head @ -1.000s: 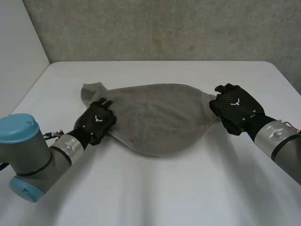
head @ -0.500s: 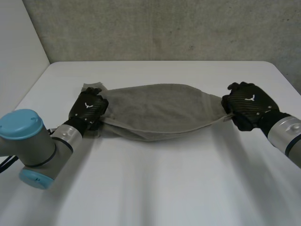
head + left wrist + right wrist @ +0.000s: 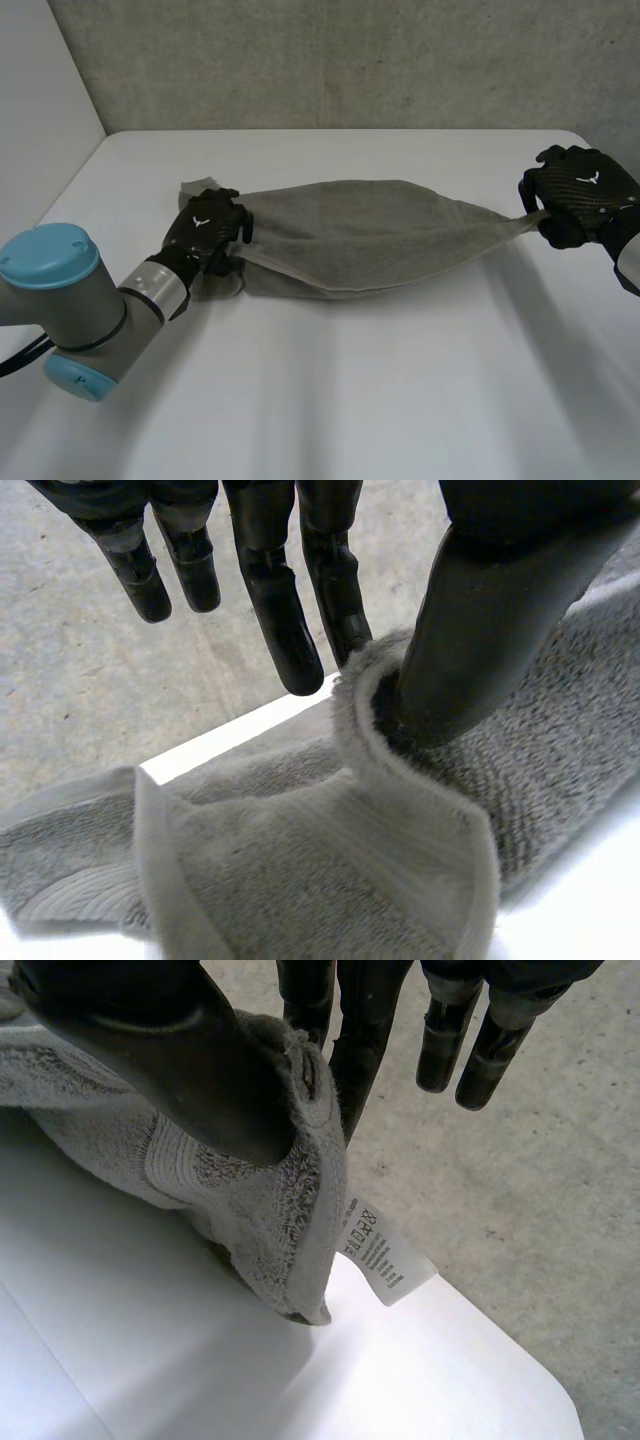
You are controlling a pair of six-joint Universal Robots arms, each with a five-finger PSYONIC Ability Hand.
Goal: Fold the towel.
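Note:
A grey towel (image 3: 370, 235) lies stretched in a long band across the white table (image 3: 350, 400). My left hand (image 3: 205, 232) holds its bunched left end. In the left wrist view its thumb and nearest finger pinch a raised hem of the towel (image 3: 350, 870). My right hand (image 3: 580, 190) holds the right end, lifted a little near the table's right edge. In the right wrist view its thumb (image 3: 180, 1050) pinches the towel (image 3: 260, 1210) against the fingers. A white label (image 3: 385, 1250) hangs from that corner.
Bare white table surface lies in front of the towel and behind it. A grey concrete wall stands behind the table, with a white wall at the left. The floor shows past the table's corner by my right hand.
My right hand has pulled its end of the towel far to the right, drawing the cloth into a narrow band. The left hand still holds the cloth at the left end.

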